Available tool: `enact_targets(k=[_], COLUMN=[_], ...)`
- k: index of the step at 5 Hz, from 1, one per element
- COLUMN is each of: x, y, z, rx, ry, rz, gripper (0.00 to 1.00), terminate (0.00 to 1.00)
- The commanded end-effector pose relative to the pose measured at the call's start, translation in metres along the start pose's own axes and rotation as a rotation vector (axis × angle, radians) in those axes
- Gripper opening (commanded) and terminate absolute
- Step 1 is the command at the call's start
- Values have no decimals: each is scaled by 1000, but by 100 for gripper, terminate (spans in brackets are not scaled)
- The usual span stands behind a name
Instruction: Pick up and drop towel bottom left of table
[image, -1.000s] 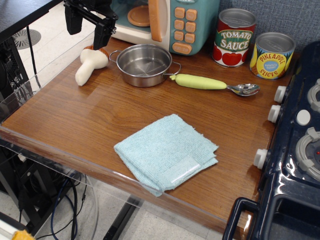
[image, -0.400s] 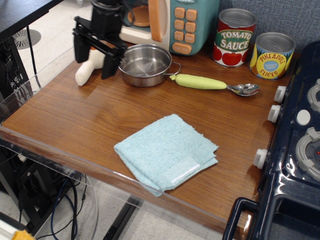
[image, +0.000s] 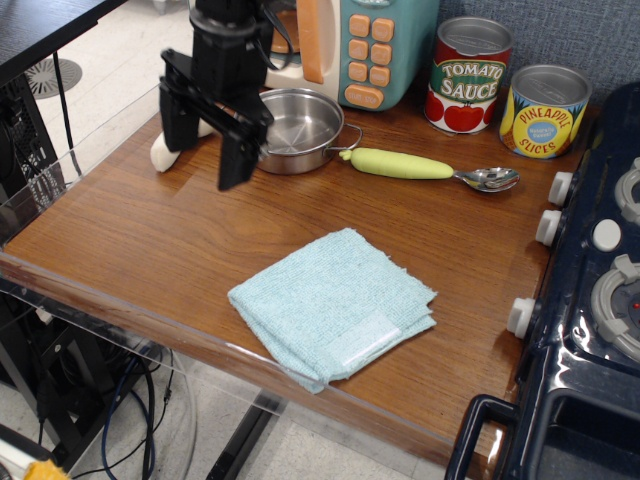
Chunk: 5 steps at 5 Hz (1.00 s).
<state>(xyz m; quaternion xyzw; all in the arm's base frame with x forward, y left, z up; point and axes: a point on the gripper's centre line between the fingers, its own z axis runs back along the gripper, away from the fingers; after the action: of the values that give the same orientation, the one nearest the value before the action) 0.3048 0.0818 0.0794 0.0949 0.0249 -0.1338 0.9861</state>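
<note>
The towel (image: 335, 305), a folded light aqua-blue cloth with a pale label patch, lies flat near the front edge of the brown wood-grain table (image: 150, 240). My black gripper (image: 205, 150) hangs open and empty above the table's left half, up and to the left of the towel, well apart from it. Its two fingers (image: 232, 160) point down and stand spread. The gripper covers part of the steel pot's left rim.
A steel pot (image: 298, 128) stands at the back, with a toy mushroom (image: 162, 150) to its left behind the gripper. A green-handled spoon (image: 430, 168), two cans (image: 470, 75) and a toy microwave (image: 355, 45) stand behind. A navy toy stove (image: 590, 300) fills the right.
My gripper has come down and forward-right from the far left corner toward the table's middle, closer to the towel, staying open. The towel has not moved.
</note>
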Motion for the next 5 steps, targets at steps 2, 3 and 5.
enact_targets(k=[2,3,5], x=[-9,-7,1], y=[-89,-106,-117], z=[-9,-21,-40], rx=[-35,-37,-41], ry=[-115,-108,-123], rz=[-264,-312,-357], gripper=[100,100,100], terminate=[0,0,0])
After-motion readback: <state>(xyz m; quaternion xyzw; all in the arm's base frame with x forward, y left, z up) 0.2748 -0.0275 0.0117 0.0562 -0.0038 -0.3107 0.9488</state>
